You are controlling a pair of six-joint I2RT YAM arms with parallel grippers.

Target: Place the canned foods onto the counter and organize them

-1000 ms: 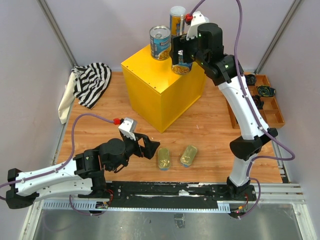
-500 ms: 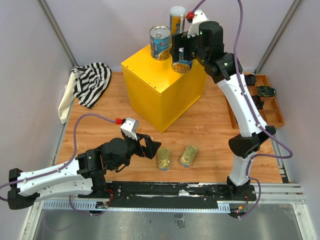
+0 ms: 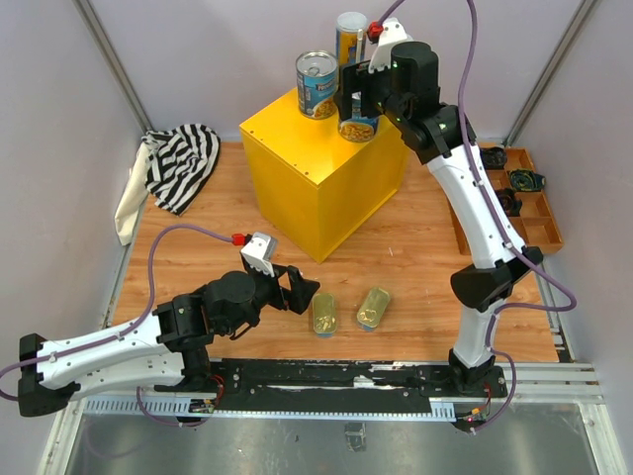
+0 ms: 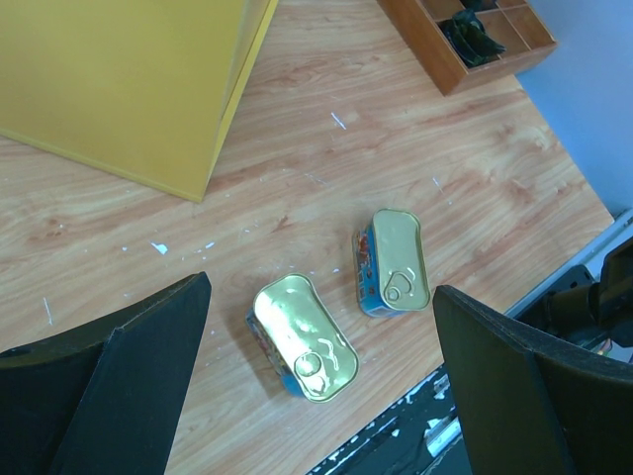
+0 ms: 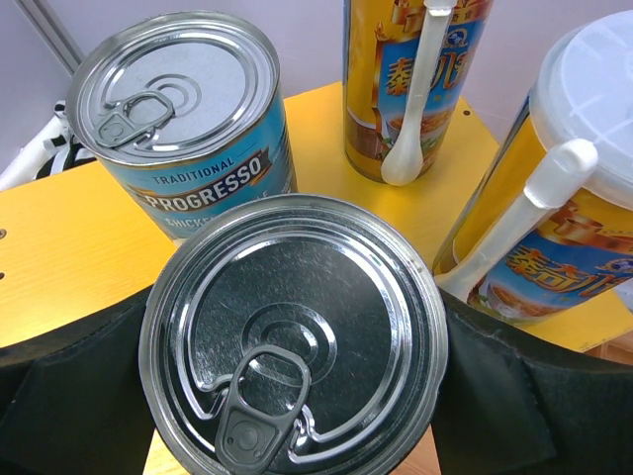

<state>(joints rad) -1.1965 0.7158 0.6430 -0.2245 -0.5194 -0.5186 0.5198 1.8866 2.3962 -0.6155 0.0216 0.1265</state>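
The yellow counter box (image 3: 316, 183) stands mid-table. On its top stand one blue-labelled can (image 3: 316, 85) and a tall slim can (image 3: 350, 40). My right gripper (image 3: 360, 111) is shut on the second blue-labelled can (image 3: 358, 127) at the box's front right. In the right wrist view my right gripper (image 5: 297, 396) grips this can (image 5: 294, 327) by its sides, with the other blue can (image 5: 178, 119) and two tall white-lidded cans (image 5: 410, 89) (image 5: 579, 198) close behind. Two golden tins (image 3: 323, 313) (image 3: 373, 308) lie on the table. My left gripper (image 3: 297, 292) is open beside the left tin (image 4: 305, 336).
A striped cloth (image 3: 178, 163) lies at the back left. A brown compartmented tray (image 3: 539, 213) with small black gadgets sits at the right edge. The black rail (image 3: 326, 376) runs along the near edge, just in front of the tins.
My right gripper has held the blue-labelled can almost still over the box top. My left gripper has crept slightly right toward the golden tins.
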